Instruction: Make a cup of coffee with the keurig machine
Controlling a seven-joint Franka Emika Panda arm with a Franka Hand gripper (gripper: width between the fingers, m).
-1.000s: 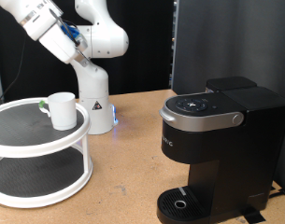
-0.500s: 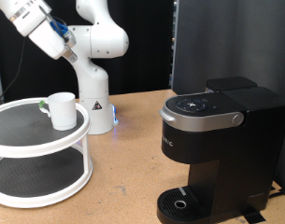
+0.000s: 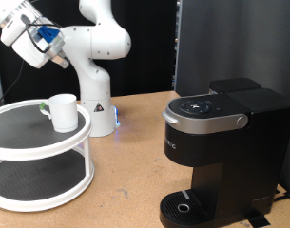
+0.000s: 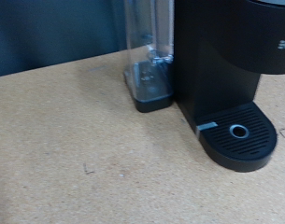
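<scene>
Gripper position: my gripper (image 3: 57,55) is raised near the exterior view's top left, above the two-tier round stand (image 3: 40,157), touching nothing.
Finger state: cannot tell; my fingers are too small and blurred in the exterior view and do not show in the wrist view.
Cup location: the white mug (image 3: 62,111) stands upright on the stand's top shelf, near its right rim, well apart from the machine.
Machine location: the Keurig machine (image 3: 221,142) sits at the exterior view's right, lid down; its round drip tray (image 4: 237,135) is bare, and a clear water tank (image 4: 149,51) stands just beside its body.
Task status: judged early; no cup under the spout.
Risk 1: a descent off-centre could clip the mug's rim and tip it off the shelf edge.
Risk 2: a small green item beside the mug may foul my fingers.
Risk 3: the smooth ceramic wall may slip in a light grip.
</scene>
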